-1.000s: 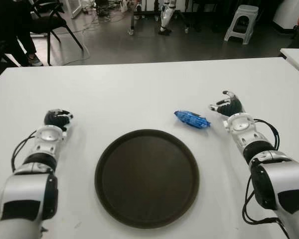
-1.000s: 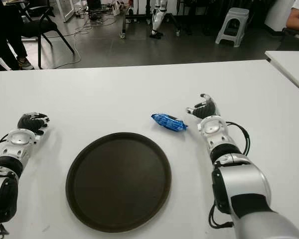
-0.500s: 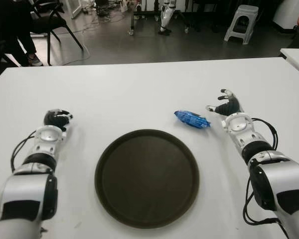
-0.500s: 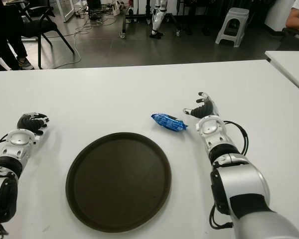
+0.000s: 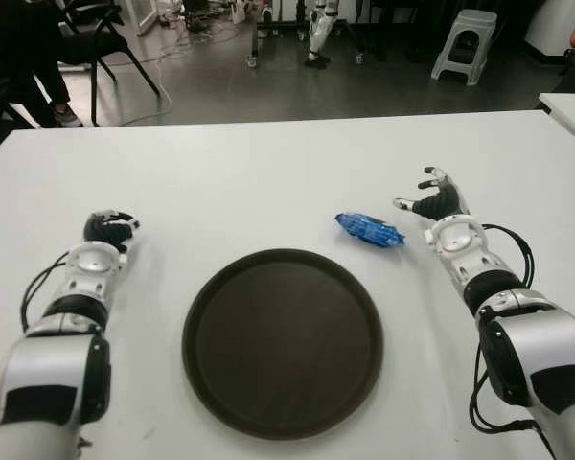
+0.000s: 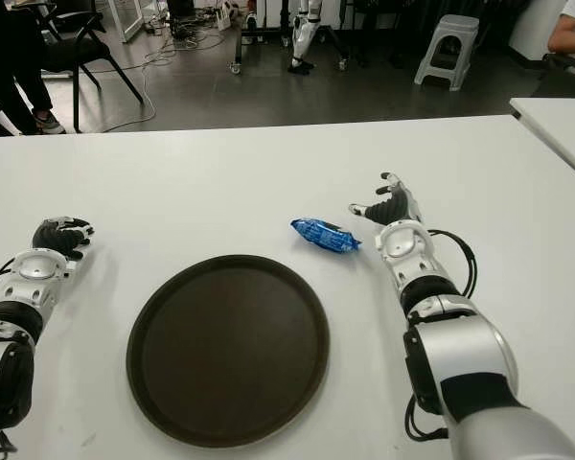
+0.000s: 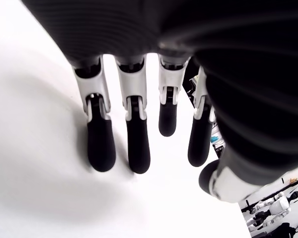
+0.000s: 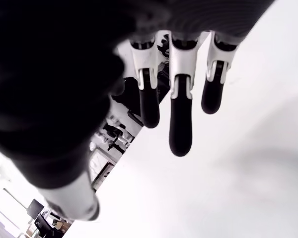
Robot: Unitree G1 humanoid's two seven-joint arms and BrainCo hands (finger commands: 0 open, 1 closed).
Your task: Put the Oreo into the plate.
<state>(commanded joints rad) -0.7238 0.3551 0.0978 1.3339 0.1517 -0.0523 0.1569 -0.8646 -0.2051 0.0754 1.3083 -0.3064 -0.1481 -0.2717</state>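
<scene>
The blue Oreo (image 5: 369,229) lies on the table (image 5: 268,172) beyond the plate (image 5: 283,340), so the empty right hand (image 5: 439,203), fingers (image 8: 181,130) spread, should close across its middle; left hand (image 5: 108,230) idle near the left edge.

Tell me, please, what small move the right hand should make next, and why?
Probably shift the right hand leftward over the blue Oreo packet and close on it. Its fingers are open and empty, and the packet lies on the table just beside it, outside the plate.

The Oreo (image 5: 369,230) wrapper's print is too small to read.
</scene>
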